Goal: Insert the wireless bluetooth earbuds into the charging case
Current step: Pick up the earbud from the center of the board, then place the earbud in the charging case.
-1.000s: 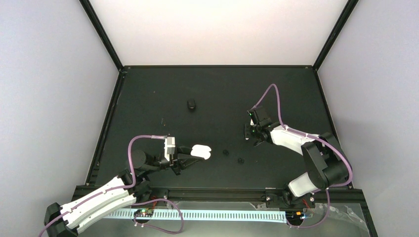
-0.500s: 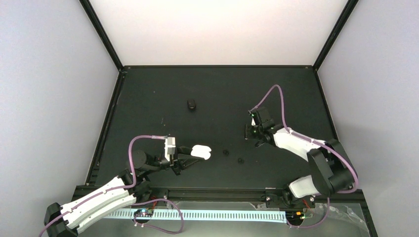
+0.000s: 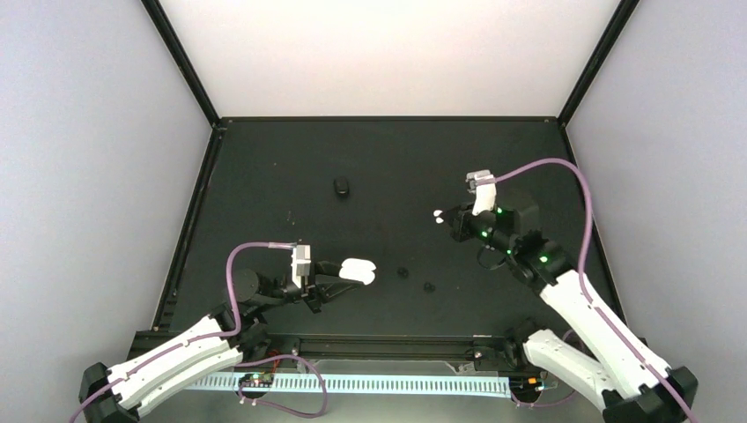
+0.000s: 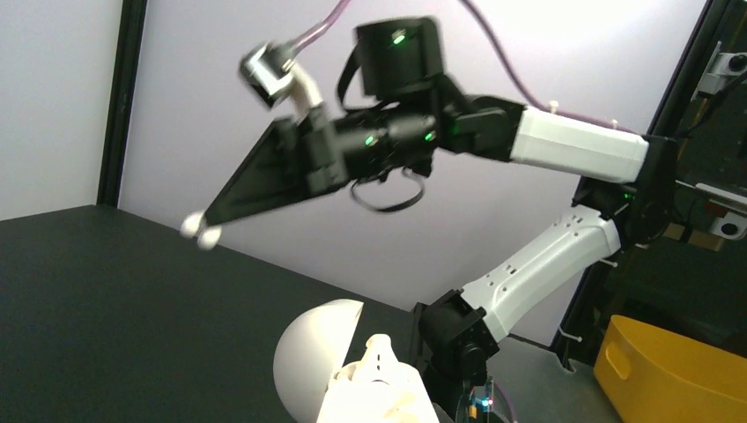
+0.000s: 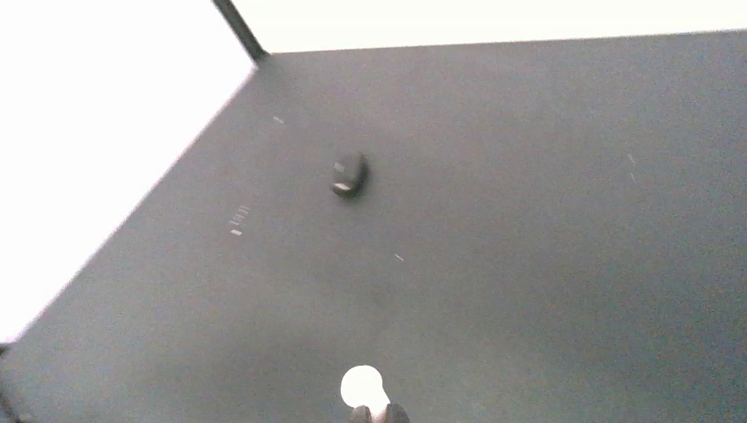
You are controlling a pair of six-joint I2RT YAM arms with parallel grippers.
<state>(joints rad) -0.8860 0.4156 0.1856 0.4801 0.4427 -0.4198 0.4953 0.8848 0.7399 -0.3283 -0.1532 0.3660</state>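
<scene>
My left gripper (image 3: 345, 274) is shut on the open white charging case (image 3: 358, 270) and holds it low over the table. In the left wrist view its lid (image 4: 313, 352) stands open and a white earbud (image 4: 380, 351) sticks up from the base. My right gripper (image 3: 440, 217) is shut on the other white earbud (image 3: 436, 216), raised above the table right of the case. That bud also shows in the right wrist view (image 5: 363, 385) and the left wrist view (image 4: 201, 231). Two black earbuds (image 3: 403, 272) (image 3: 429, 286) lie on the table between the arms.
A black oval case (image 3: 342, 186) lies toward the back middle of the table and also shows in the right wrist view (image 5: 350, 174). Black frame posts and pale walls ring the table (image 3: 264, 176). A yellow bin (image 4: 669, 370) sits off the table.
My right arm has lifted off the table and swung up and outward, carrying the white earbud in its fingertips. My left arm and the white case have stayed put.
</scene>
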